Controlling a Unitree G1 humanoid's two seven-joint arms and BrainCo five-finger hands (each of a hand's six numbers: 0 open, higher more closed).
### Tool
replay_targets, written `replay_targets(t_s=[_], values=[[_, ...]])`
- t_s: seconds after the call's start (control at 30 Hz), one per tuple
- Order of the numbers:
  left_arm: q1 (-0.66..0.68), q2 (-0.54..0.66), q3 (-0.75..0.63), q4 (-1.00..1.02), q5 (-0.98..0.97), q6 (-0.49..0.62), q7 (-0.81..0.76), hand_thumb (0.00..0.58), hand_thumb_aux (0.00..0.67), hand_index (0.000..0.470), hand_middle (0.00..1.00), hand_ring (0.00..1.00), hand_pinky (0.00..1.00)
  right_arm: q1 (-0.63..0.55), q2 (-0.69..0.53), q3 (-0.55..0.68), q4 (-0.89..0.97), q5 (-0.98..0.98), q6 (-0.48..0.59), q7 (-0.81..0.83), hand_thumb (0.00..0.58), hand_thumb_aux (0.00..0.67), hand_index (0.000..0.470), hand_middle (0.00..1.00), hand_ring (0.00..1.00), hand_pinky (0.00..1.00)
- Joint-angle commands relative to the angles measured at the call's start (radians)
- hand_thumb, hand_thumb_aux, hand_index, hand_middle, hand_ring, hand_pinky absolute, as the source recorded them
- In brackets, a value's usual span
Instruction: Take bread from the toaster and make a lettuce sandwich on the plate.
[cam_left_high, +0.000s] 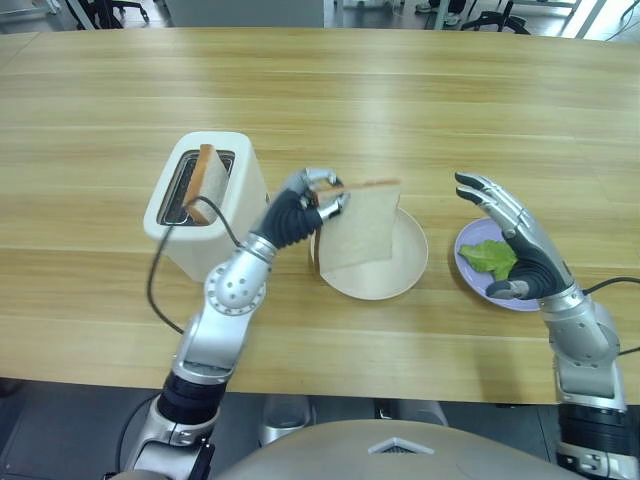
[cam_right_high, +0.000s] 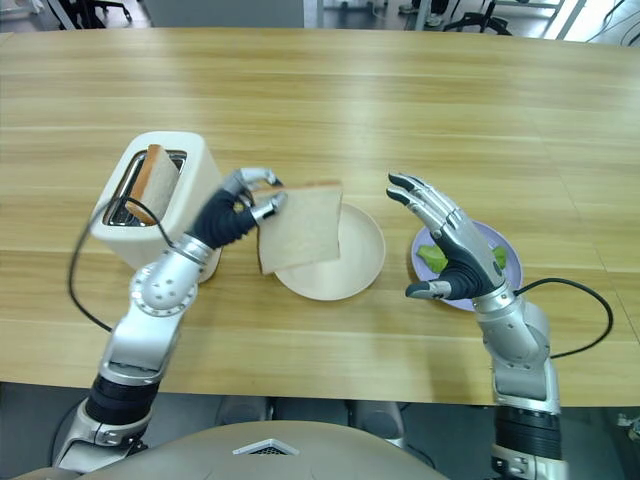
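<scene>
— Where is your left hand?
— My left hand (cam_left_high: 300, 210) is just left of the middle of the picture. Its fingers pinch the top corner of a slice of bread (cam_left_high: 362, 228). The slice stands up tall over the left side of the round plate (cam_left_high: 412, 250).
— Does the bread touch the plate?
— No, it hangs above the plate.
— And your right hand?
— My right hand (cam_left_high: 525, 250) is on the right side of the picture. Its fingers are spread wide and hold nothing. It is over a small purple dish (cam_left_high: 478, 232) with a green lettuce leaf (cam_left_high: 488, 258) on it.
— Where is the toaster?
— The toaster (cam_left_high: 215, 225) sits on the table (cam_left_high: 400, 100), left of the middle, near my left arm. A second slice (cam_left_high: 205, 180) sticks up out of its slot. A black cord (cam_left_high: 152, 285) loops down toward the lower left.
</scene>
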Motion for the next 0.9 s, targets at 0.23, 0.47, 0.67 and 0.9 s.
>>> replay_targets(t_s=[0.23,0.47,0.67,0.9], values=[[-0.168,-0.099,-0.054,0.480,0.052,-0.179,0.046,0.580,0.670,0.460,1.00,1.00,1.00,0.020,-0.121,0.018,0.043,-0.285,0.129,-0.132,0.000,0.000,0.000,0.00,0.00,0.00],[-0.302,-0.164,-0.036,0.684,0.045,-0.279,0.072,0.580,0.670,0.460,1.00,1.00,1.00,0.029,-0.212,0.050,0.064,-0.408,0.302,-0.147,0.000,0.000,0.000,0.00,0.00,0.00],[-0.323,-0.170,-0.062,0.811,0.076,-0.250,0.039,0.580,0.670,0.460,1.00,1.00,1.00,0.023,-0.295,0.061,0.094,-0.487,0.452,-0.162,0.000,0.000,0.000,0.00,0.00,0.00],[-0.257,-0.088,-0.143,0.818,0.198,-0.103,-0.025,0.580,0.670,0.460,1.00,1.00,1.00,-0.029,-0.389,0.155,0.244,-0.557,0.547,-0.189,0.000,0.000,0.000,0.00,0.00,0.00]])
